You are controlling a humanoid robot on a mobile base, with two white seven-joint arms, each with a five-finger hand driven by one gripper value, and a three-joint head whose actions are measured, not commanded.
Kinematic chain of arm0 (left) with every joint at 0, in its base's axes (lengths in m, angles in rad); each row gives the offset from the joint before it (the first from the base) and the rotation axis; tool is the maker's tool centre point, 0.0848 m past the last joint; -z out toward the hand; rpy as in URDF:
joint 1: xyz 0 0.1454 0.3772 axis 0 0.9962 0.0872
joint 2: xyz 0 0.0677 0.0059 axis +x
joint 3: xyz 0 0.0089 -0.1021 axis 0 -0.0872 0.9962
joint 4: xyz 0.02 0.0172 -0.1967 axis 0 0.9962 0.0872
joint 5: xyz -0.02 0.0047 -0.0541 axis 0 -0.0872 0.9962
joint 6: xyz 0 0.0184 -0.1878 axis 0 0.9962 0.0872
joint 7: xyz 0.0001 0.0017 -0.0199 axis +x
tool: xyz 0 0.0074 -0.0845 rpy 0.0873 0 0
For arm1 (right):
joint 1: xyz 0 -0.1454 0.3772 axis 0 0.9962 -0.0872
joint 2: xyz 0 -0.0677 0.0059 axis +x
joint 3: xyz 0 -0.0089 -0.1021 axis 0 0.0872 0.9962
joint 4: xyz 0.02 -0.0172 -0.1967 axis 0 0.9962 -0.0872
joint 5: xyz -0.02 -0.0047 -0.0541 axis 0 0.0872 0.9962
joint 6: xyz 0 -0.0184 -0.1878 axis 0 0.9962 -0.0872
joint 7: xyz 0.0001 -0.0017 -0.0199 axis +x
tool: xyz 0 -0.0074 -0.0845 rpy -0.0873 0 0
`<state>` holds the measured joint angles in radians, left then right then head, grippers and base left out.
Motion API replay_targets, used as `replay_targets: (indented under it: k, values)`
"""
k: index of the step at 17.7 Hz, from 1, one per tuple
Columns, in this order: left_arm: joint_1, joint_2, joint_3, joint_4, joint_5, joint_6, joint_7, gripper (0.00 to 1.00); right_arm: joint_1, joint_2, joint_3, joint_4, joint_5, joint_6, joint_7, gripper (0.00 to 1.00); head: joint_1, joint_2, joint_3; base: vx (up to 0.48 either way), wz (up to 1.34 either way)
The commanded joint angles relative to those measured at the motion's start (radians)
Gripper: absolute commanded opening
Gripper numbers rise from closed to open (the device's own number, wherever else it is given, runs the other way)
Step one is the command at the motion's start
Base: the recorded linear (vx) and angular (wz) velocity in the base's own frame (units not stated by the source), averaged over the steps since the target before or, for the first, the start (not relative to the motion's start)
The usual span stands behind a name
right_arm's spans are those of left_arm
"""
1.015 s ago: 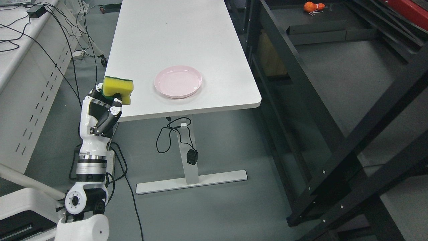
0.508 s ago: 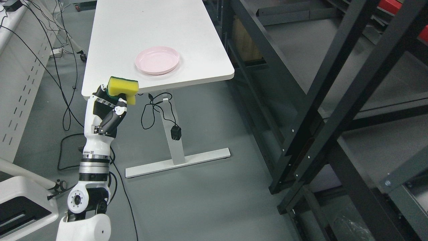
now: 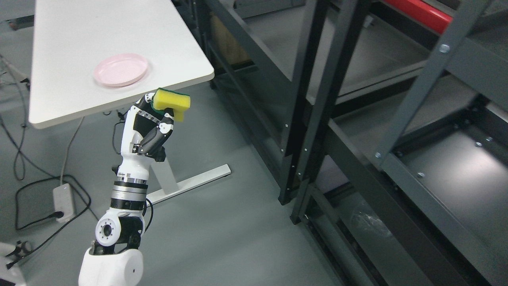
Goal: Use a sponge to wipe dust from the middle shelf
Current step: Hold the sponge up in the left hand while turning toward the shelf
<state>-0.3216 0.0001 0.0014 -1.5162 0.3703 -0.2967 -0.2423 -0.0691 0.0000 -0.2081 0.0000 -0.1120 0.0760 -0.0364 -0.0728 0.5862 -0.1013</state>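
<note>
My left hand (image 3: 156,117) is raised in front of me, its fingers curled around a yellow sponge (image 3: 172,101) with a green scouring side. It holds the sponge in the air just off the near corner of the white table (image 3: 99,28). The dark metal shelving rack (image 3: 313,99) stands to the right, with grey shelf boards (image 3: 444,95) at several levels. The sponge is well left of the rack and touches no shelf. My right arm is out of view.
A pink plate (image 3: 121,70) lies on the table near its front edge. The table's foot (image 3: 190,182) runs across the grey floor below my hand. A power strip (image 3: 63,202) and cables lie on the floor at the left.
The camera has turned right: the table and plate slid left and the rack now fills the right half. My left hand still holds the sponge, now nearer the rack.
</note>
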Motion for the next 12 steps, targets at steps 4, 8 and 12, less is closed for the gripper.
replay_targets:
  k: [4, 8, 12]
  values:
    - [-0.010, 0.017, -0.138, 0.007, -0.005, -0.002, -0.002, 0.01, 0.000, -0.017, 0.000, -0.017, 0.000, 0.001, 0.000, 1.00, 0.0000, 0.000, 0.000, -0.112, -0.66]
    - [-0.010, 0.017, -0.199, 0.005, -0.005, -0.022, -0.008, 0.01, 0.000, -0.017, -0.001, -0.017, 0.000, 0.001, 0.000, 1.00, 0.0000, 0.000, 0.000, -0.097, -0.55]
    - [-0.023, 0.017, -0.218, 0.005, -0.027, -0.025, -0.009, 0.01, 0.000, -0.017, 0.000, -0.017, 0.000, 0.001, 0.000, 1.00, 0.0000, 0.000, 0.000, -0.089, -0.58]
